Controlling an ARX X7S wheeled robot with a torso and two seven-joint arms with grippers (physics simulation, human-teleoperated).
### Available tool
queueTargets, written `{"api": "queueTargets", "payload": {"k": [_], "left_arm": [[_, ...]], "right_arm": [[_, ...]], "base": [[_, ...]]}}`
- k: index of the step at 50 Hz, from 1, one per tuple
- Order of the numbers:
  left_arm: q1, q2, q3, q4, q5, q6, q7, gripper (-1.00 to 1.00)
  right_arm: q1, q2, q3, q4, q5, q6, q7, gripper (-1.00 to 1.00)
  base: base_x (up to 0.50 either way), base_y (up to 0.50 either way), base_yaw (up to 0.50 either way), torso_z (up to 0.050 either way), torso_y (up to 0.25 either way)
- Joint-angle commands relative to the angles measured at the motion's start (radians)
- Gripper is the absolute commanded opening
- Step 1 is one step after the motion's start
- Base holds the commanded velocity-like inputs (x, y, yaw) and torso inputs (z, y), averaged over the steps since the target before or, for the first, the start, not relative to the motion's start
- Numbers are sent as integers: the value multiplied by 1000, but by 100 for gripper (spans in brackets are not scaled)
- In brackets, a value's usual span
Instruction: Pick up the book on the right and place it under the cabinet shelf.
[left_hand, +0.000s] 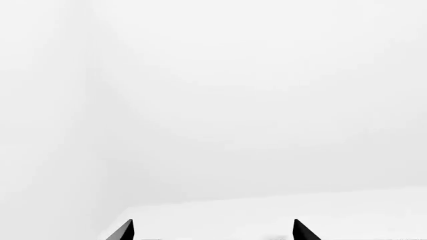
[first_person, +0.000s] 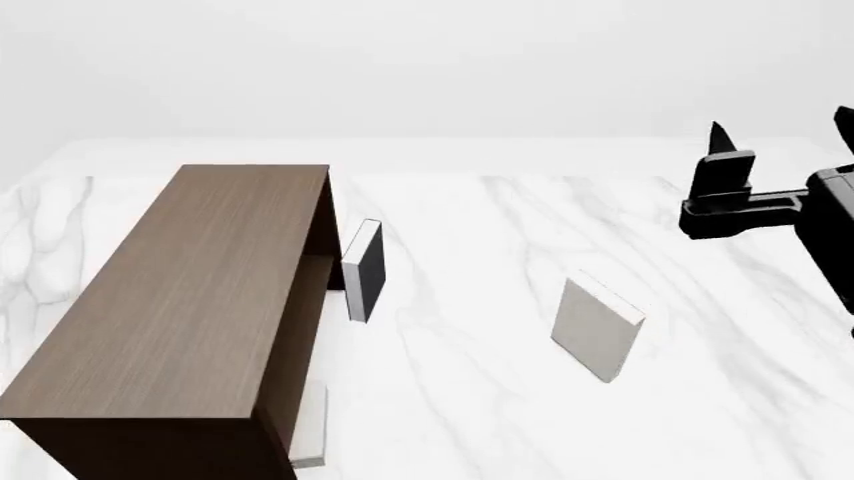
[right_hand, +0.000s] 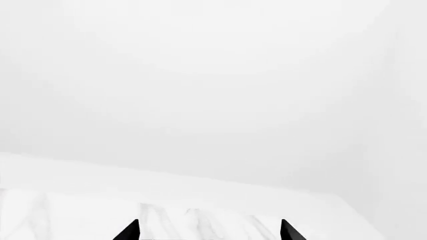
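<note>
The book (first_person: 597, 327) is a pale off-white square, standing tilted on the marble table right of centre in the head view. The cabinet shelf (first_person: 174, 300), a long dark brown box with a hollow side, lies at the left. My right gripper (first_person: 781, 130) hovers open above the table's far right, behind and to the right of the book, holding nothing. In the right wrist view its fingertips (right_hand: 130, 231) stand wide apart over bare marble. My left gripper (left_hand: 213, 231) is out of the head view; its own view shows it open over the table's pale edge.
A book with a black face (first_person: 363, 268) stands on edge beside the cabinet's open side. Another pale book (first_person: 310, 430) stands at the cabinet's near corner. The white marble table (first_person: 534, 230) ends at a far edge before a plain white wall.
</note>
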Motion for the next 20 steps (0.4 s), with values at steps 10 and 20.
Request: {"api": "queueTargets", "payload": {"k": [10, 20], "left_arm": [[364, 27, -444, 197, -35, -49, 75, 100], [547, 99, -659, 306, -45, -31, 186, 100]], "right_arm": [[-141, 251, -79, -212, -45, -241, 132, 100], [-272, 251, -205, -253, -185, -431, 253, 100]], "base": [[0, 0, 0, 0, 0], [0, 0, 0, 0, 0]]}}
